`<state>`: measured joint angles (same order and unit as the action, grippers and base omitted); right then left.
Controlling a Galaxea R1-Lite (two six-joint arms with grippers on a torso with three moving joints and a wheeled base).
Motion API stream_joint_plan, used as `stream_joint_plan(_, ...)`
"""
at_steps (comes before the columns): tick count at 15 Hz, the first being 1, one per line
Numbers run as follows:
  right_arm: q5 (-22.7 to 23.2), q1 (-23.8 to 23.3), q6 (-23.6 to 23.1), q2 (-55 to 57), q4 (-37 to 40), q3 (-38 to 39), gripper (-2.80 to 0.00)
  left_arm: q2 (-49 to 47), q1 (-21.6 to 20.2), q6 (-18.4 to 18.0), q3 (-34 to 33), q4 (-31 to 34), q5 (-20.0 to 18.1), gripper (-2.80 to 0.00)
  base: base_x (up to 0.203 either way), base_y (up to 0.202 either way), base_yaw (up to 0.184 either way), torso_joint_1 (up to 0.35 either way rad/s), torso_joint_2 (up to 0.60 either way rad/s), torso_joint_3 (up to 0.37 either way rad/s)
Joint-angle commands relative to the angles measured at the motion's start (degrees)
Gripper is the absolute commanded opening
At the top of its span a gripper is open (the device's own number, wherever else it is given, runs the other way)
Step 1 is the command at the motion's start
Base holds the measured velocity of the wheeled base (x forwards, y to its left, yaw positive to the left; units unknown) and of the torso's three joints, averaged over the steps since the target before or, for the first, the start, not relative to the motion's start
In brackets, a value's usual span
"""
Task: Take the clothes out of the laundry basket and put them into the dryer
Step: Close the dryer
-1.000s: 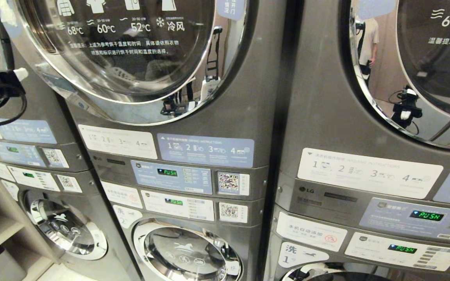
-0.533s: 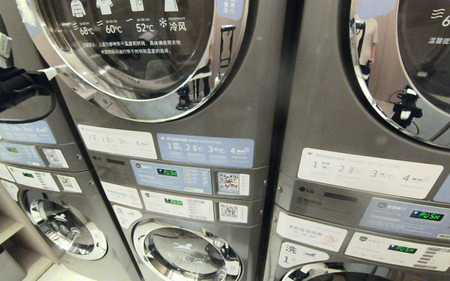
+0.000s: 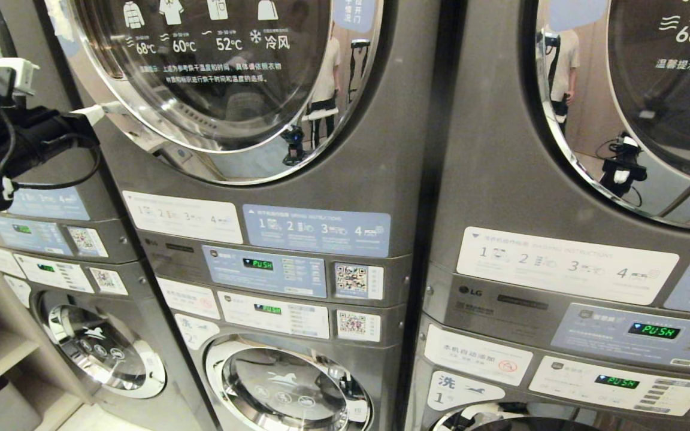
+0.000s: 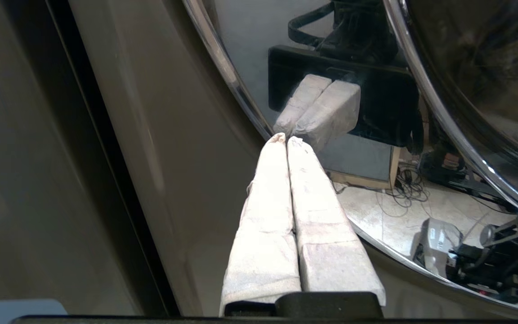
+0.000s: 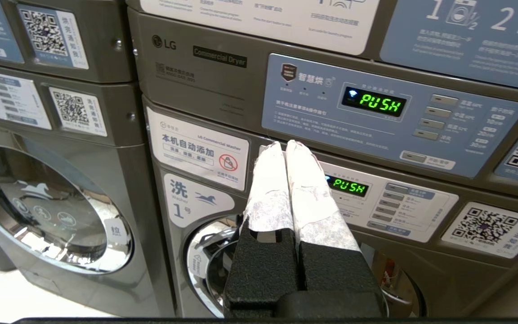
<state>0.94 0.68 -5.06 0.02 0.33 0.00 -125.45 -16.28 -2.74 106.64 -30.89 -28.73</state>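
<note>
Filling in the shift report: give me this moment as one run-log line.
left pincer: shut, empty, at chrome rim of dryer door | right pincer: shut, empty, before control panel | clothes: none in view

Head view counts:
- dryer doors [image 3: 213,90], upper row: 3 (one only sliver at left edge)
- washer doors [image 3: 288,389], lower row: 3
- green PUSH displays [image 3: 258,264]: 4 legible
- QR stickers [image 3: 351,278]: 5
- grippers: 1, left gripper [image 4: 285,139]
</note>
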Motion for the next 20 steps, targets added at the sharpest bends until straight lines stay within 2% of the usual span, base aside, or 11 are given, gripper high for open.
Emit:
stream_joint_plan(1,0.03,0.02,-0.04,-0.02,0.02,0.00,-2.80,-2.97,0.39,0.02,2.92,-0.22,-0.52,-2.80,0.000,0.000,0.000,0.000,0.00,0.000)
stream_joint_plan(15,-0.06,0.02,0.14,-0.02,0.02,0.00,-2.80,-2.20,6.08,-0.23,3.63,-0.22,-0.10,-2.80,0.000,0.000,0.000,0.000,0.00,0.000)
stream_joint_plan(20,-0.06,0.02,0.14,-0.02,0.02,0.00,-2.80,-2.22,6.09,-0.50,3.57,-0.37,3.17,-2.80,0.000,0.000,0.000,0.000,0.00,0.000)
